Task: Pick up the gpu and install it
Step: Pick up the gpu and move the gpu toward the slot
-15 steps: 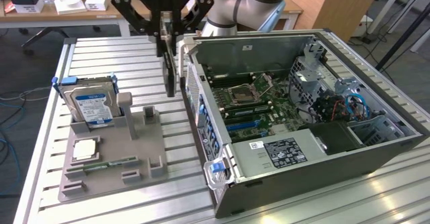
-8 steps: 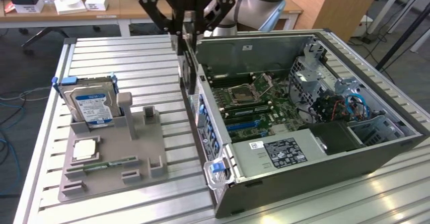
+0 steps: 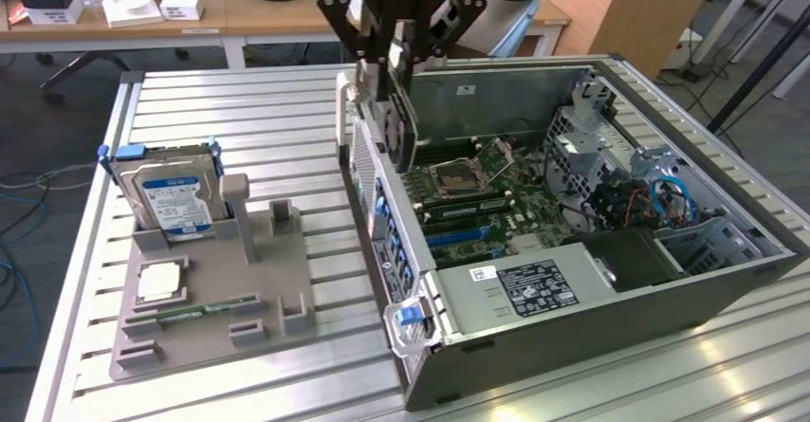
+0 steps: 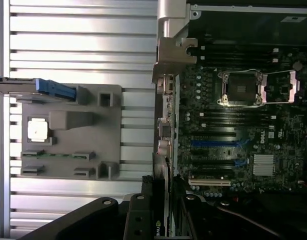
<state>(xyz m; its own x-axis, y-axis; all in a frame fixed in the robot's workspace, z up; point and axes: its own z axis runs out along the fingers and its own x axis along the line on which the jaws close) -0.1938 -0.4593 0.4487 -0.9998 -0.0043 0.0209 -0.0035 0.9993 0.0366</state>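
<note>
The tool (image 3: 396, 57) is partly closed, pinching the gpu (image 3: 402, 123) by its top edge. The card hangs upright over the open computer case (image 3: 570, 346), at eleven o'clock from the CPU socket (image 3: 453, 177) in the exterior view. It looks light, stiff and fragile, so it is probably best gripped at its edges.

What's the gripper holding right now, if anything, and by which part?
The gripper holds the graphics card by its top edge; the card hangs upright over the open computer case, near its back wall.
</note>
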